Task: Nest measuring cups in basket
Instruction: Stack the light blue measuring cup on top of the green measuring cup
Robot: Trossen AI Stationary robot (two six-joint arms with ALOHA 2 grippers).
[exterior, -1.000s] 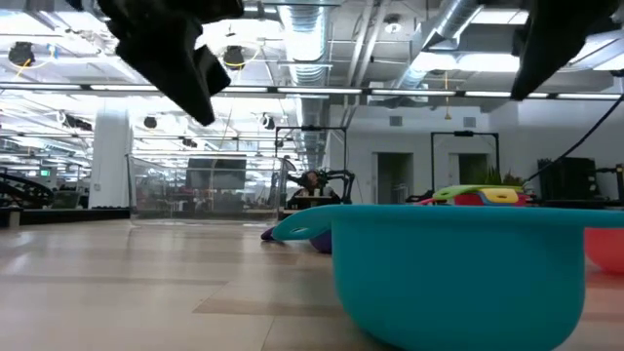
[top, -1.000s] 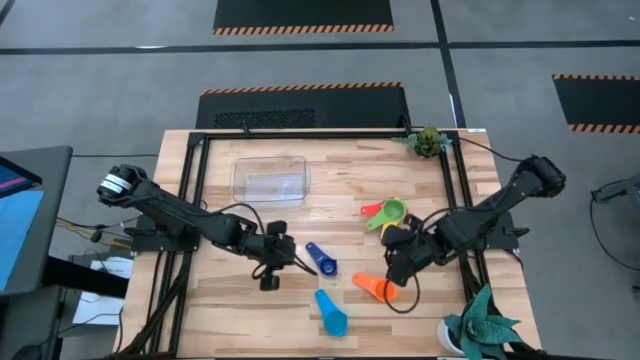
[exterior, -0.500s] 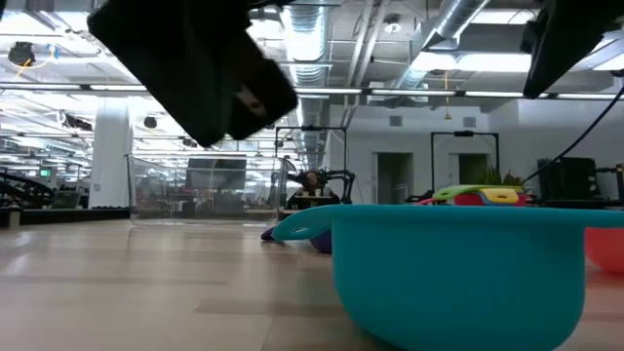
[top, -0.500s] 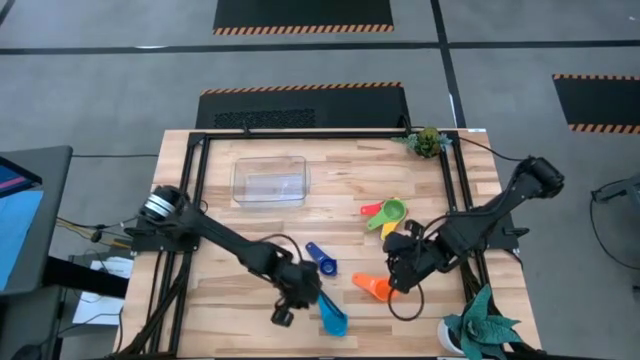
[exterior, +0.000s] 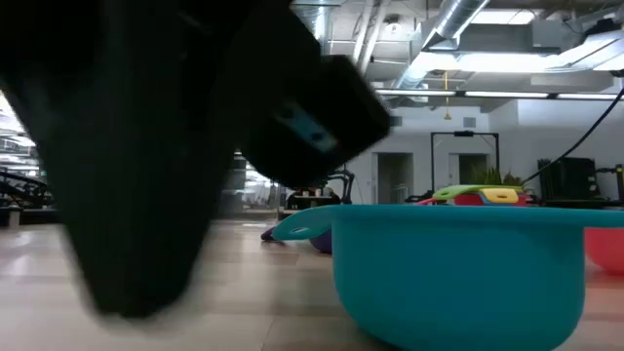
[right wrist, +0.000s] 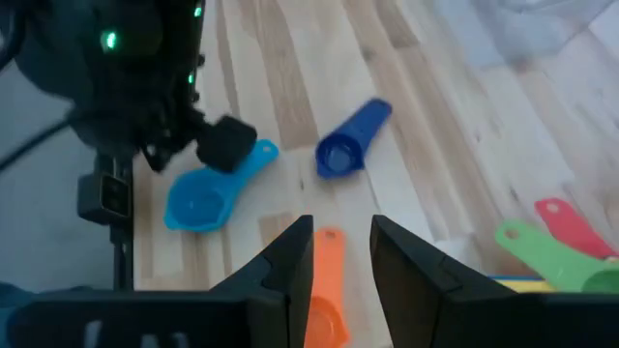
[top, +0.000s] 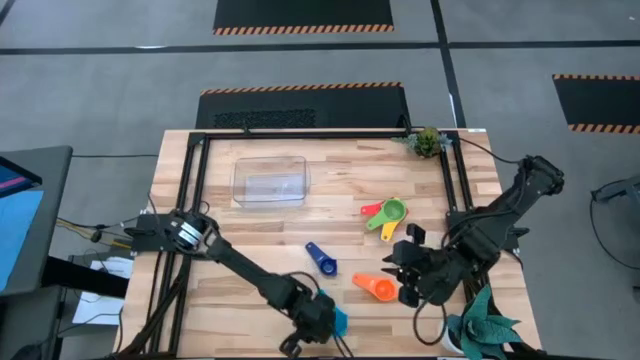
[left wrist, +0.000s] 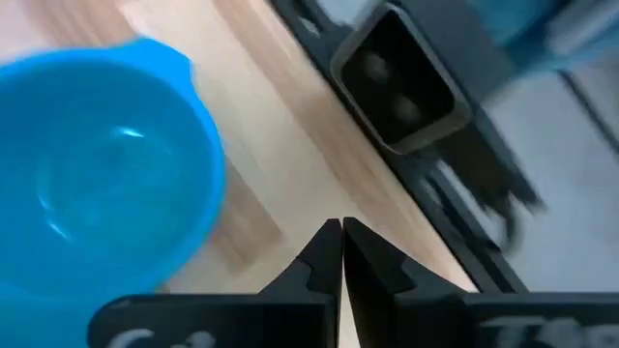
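The light blue cup (top: 338, 320) sits upright near the table's near edge; it fills the low view (exterior: 458, 278). My left gripper (top: 314, 328) is shut and sits just left of it, fingertips together (left wrist: 340, 232), with the cup's open mouth (left wrist: 97, 164) beside them and apart. My right gripper (top: 400, 276) is open and hovers just right of the orange cup (top: 375, 287), whose handle (right wrist: 327, 253) shows in the gap between the fingers. The dark blue cup (top: 322, 260) lies mid-table. Red (top: 372, 210), green (top: 392, 212) and yellow (top: 388, 228) cups lie together. The clear basket (top: 270, 180) stands at the far left.
The table's near edge and its black frame rail (left wrist: 401, 72) run right beside my left gripper. A small potted plant (top: 427, 141) stands at the far right corner and a leafy plant (top: 480, 325) at the near right corner. Bare wood lies between the basket and the cups.
My left arm has swung from mid-table toward the near edge and to the right, ending beside the light blue cup and filling the low view. My right gripper has gone a little toward the near edge, beside the orange cup. The cups have kept still.
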